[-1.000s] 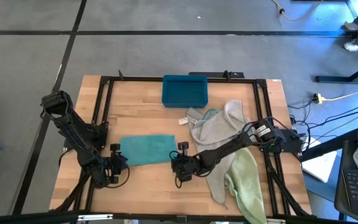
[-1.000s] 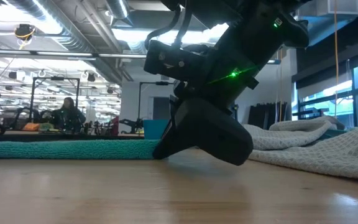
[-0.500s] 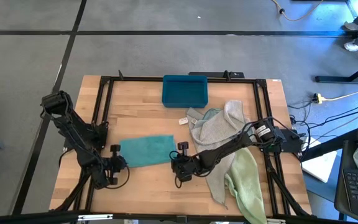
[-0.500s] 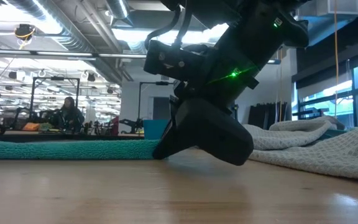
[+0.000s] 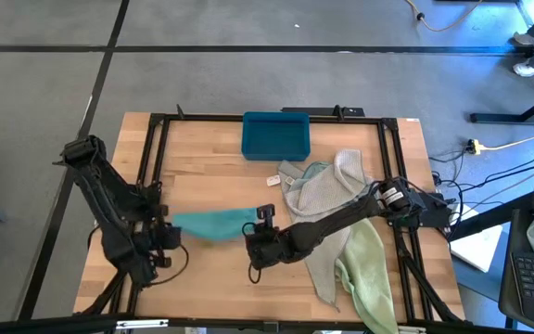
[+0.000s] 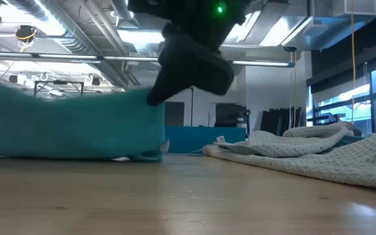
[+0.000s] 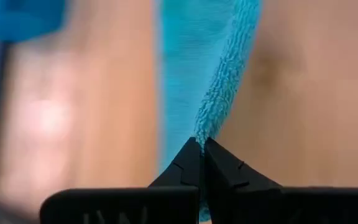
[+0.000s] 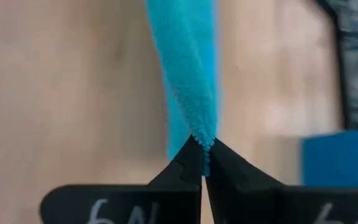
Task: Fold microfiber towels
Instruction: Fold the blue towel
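The teal towel (image 5: 209,223) hangs above the surface (image 5: 202,167), pinched at either end by our left tool (image 7: 201,144) and right tool (image 8: 202,144) — wrist views show each clamp. Three more towels (image 5: 332,186) lie heaped; one bin (image 5: 275,135).

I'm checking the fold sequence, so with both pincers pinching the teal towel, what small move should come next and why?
Probably carry the near edge toward the bin side: left pincer and right pincer each grip the lifted teal towel, far edge seemingly resting on the table.
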Robot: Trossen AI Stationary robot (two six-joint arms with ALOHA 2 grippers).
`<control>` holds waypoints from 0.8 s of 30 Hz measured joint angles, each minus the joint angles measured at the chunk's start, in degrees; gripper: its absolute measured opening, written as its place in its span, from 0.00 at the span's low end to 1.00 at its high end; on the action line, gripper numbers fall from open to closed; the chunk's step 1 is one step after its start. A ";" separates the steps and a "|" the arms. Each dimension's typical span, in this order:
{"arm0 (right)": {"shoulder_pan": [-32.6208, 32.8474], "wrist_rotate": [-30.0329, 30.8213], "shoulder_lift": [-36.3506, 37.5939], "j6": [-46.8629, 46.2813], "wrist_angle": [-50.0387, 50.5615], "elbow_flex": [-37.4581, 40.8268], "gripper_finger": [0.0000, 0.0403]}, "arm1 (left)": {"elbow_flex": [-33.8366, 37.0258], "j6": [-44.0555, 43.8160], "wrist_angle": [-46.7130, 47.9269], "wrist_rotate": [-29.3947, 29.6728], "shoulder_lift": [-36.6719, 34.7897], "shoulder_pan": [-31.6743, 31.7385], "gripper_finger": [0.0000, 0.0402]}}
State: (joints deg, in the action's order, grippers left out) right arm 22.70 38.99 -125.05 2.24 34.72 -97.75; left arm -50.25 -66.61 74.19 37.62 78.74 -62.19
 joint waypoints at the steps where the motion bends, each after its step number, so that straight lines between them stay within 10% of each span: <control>1: 0.00 0.74 0.00 -0.82 2.23 -1.04 0.03 | -1.17 -2.35 3.95 0.70 0.00 -0.37 0.00; 24: 3.49 9.20 0.13 -11.86 13.75 -9.03 0.02 | -3.55 -15.95 15.88 2.05 0.00 -3.83 0.00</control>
State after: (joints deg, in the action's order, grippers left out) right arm 26.19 48.20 -124.92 -9.62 48.47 -106.78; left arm -53.80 -82.56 90.07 39.67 78.74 -66.02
